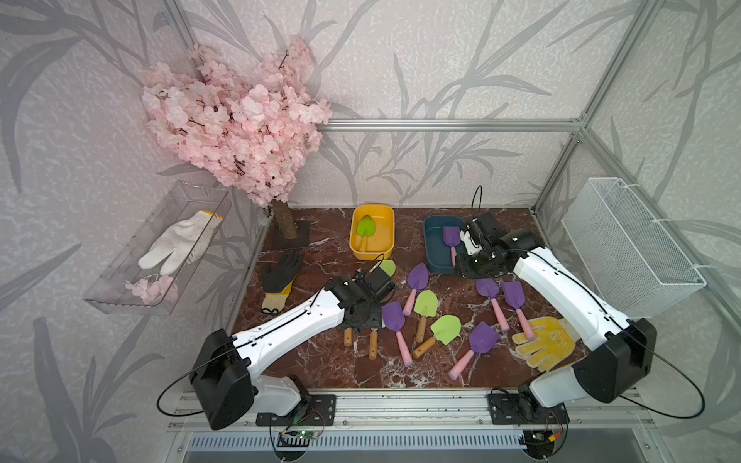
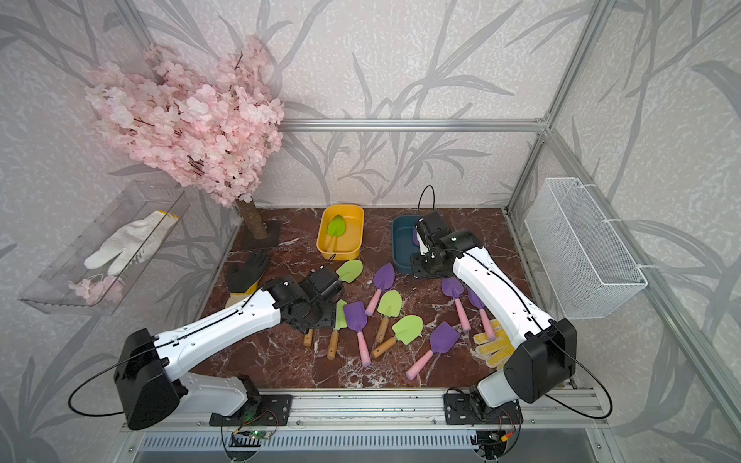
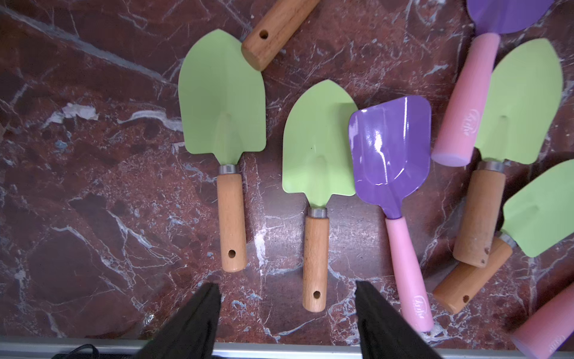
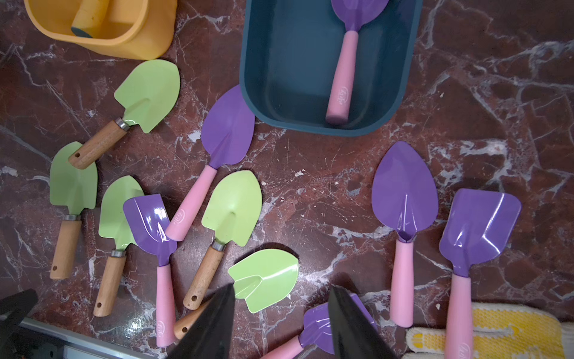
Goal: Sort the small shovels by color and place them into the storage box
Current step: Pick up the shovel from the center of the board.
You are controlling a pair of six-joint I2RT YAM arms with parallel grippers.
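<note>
Left gripper [image 3: 285, 283]: jaws apart, empty | green shovel [image 3: 316, 186]: lies flat, robot-side of yellow box [image 1: 371, 252], purple shovel [image 3: 391, 149] overlapping its blade | judged light, stiff, glossy blade (likely slippery); grasp wooden handle

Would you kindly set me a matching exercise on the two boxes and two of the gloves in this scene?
Things:
1. yellow box
2. blue box
3. white glove
4. yellow-dotted glove

States:
A. lies under a pink handle
B. holds a purple shovel
C. lies in the clear wall tray
D. holds a green shovel

Pairs: 1-D; 2-B; 3-C; 4-A.
</note>
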